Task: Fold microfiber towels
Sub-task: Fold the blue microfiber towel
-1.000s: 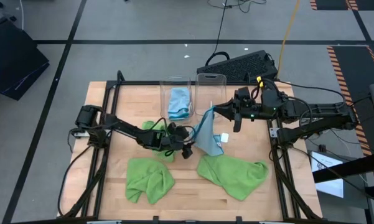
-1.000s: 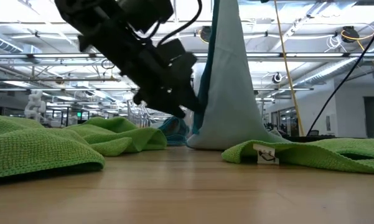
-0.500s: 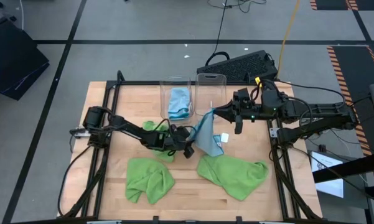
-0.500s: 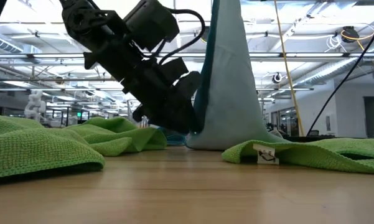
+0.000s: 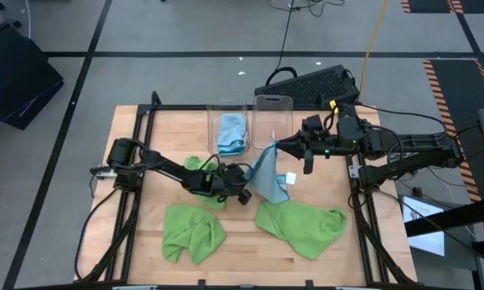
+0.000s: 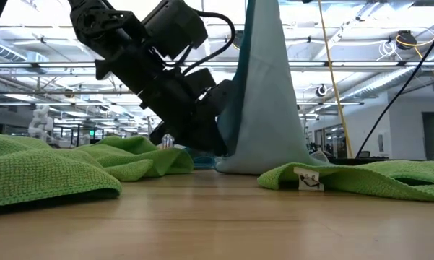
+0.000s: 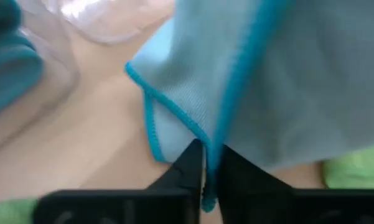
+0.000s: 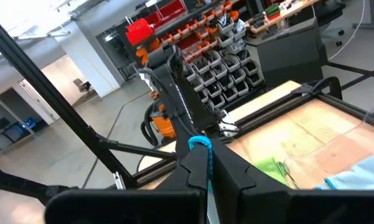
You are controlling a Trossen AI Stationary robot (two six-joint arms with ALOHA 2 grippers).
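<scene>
Overhead, the right gripper (image 5: 279,145) holds up a corner of a light blue towel (image 5: 267,176) near the middle of the wooden table (image 5: 242,250); the cloth drapes down to the board. The left gripper (image 5: 246,174) meets the hanging towel's lower left edge. Two clear bins (image 5: 272,113) stand behind, one holding a folded blue towel (image 5: 231,131). Lime green towels (image 5: 194,231) lie crumpled in front and under the left arm.

At table height, the blue towel (image 6: 263,108) hangs like a tent, its hem resting on the wood. The left gripper (image 6: 218,141) presses in against its left edge, low down, with green towels (image 6: 50,170) on either side.

From the left wrist, the dark fingers (image 7: 188,167) are pinched together on the towel's darker blue hem (image 7: 205,149).

From the right wrist, that arm's fingers (image 8: 196,168) are clamped on a small blue tip of towel corner (image 8: 199,144).
</scene>
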